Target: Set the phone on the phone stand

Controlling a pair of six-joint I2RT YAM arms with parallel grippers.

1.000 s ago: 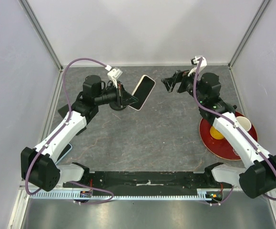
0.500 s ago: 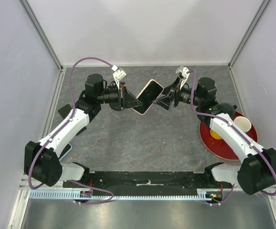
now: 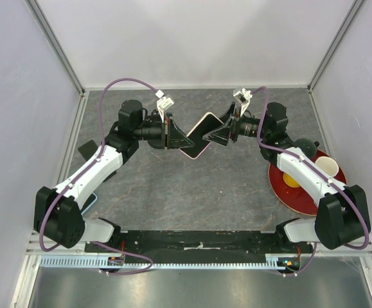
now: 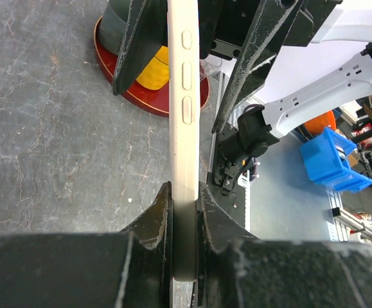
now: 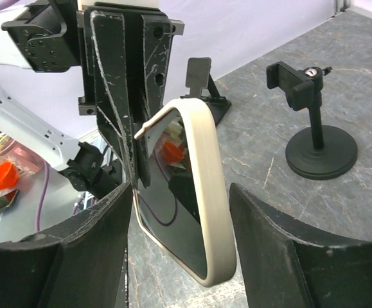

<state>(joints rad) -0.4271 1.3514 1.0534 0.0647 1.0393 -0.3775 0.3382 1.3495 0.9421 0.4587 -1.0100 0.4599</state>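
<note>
The phone (image 3: 200, 131) hangs above the worktop (image 3: 192, 192) near its far edge, one end pinched by the left gripper (image 3: 186, 136). The right gripper (image 3: 215, 133) straddles the other end, fingers spread and clear of it. The phone stand (image 5: 315, 128) stands nearby. A red plate (image 3: 301, 196) sits by the right edge.

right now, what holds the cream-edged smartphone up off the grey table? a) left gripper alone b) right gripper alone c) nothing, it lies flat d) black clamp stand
a: the left gripper is shut on the cream-edged smartphone, while the fingers of the right gripper flank its other end with gaps on both sides.
</note>
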